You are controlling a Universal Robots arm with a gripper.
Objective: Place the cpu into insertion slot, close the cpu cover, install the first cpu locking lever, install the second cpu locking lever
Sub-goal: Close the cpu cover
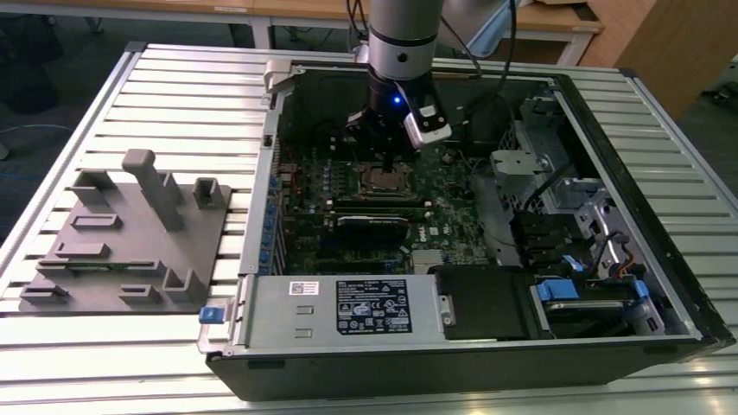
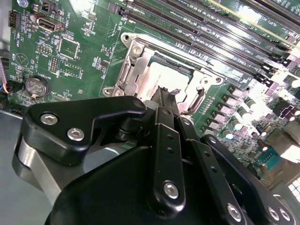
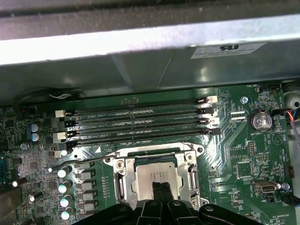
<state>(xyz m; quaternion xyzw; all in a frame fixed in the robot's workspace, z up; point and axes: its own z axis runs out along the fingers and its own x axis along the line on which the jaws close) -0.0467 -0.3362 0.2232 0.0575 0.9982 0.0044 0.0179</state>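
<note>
Apparently closed, the gripper (image 3: 161, 185) hangs over the cpu (image 3: 144, 180).

Both wrist views close above cpu (image 3: 143, 180) (image 2: 164, 77)

In the first wrist view we are seeing the gripper (image 3: 161, 188) covering one edge of the cpu (image 3: 143, 180), and part of the cover (image 3: 123, 183) beside it. In the second wrist view the gripper's black fingertips are hiding a small part of the cpu. In the exterior view the arm (image 1: 403, 35) is running off the picture's edge.
</note>
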